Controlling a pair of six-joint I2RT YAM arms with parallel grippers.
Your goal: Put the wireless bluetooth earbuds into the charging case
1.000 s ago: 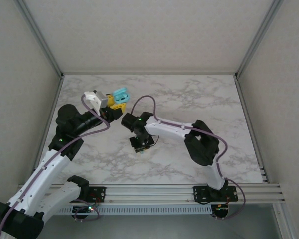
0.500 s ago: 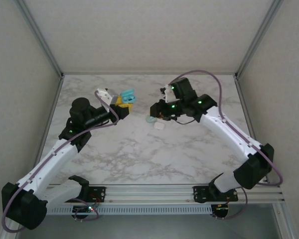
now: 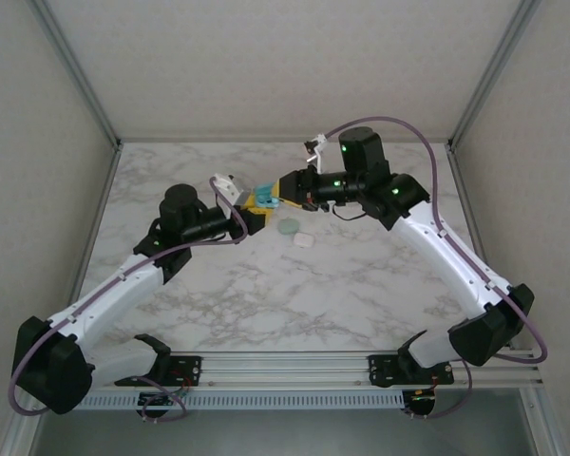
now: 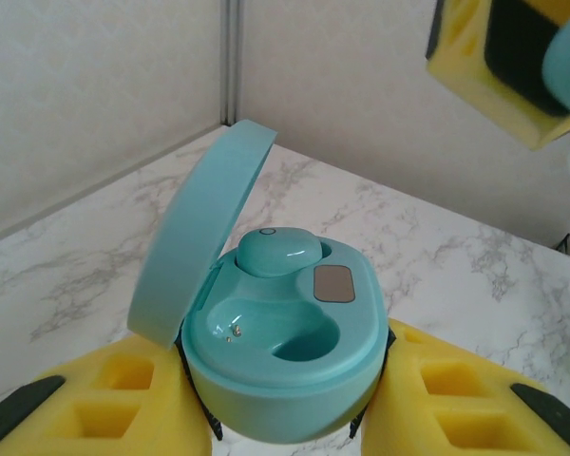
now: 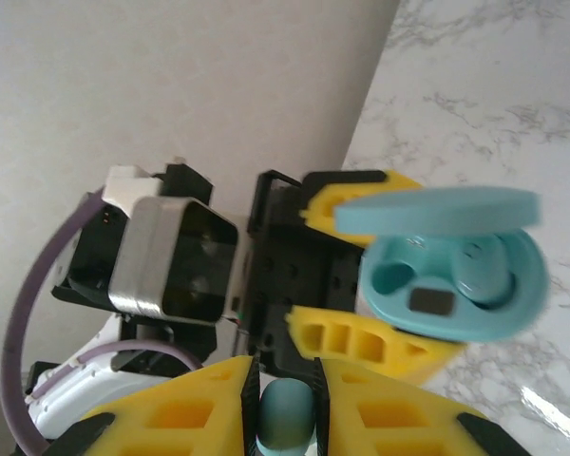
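Here the right gripper (image 5: 286, 372) has its yellow fingers (image 5: 209, 408) closed on one teal bud (image 5: 285, 416), pinched by its sides. I judge this bud light, hard and smooth, so it may slip or turn between the pads. A hold on the sides that leaves the lower end free for the socket seems best.

The left gripper (image 4: 285, 423) is closed on the body of the open teal case (image 4: 285, 375), below the rim and up off the table (image 3: 361, 285). The lid (image 4: 204, 247) stands up at one side. Its hinge is probably the weak part, so the body is the place to hold.

Count: one case, one seated bud (image 4: 275, 252), one empty socket (image 4: 304, 337), one bud in the fingers. On the table lie a green piece (image 3: 287, 226) and a white piece (image 3: 305, 240); whether they are cases or buds, I cannot tell.
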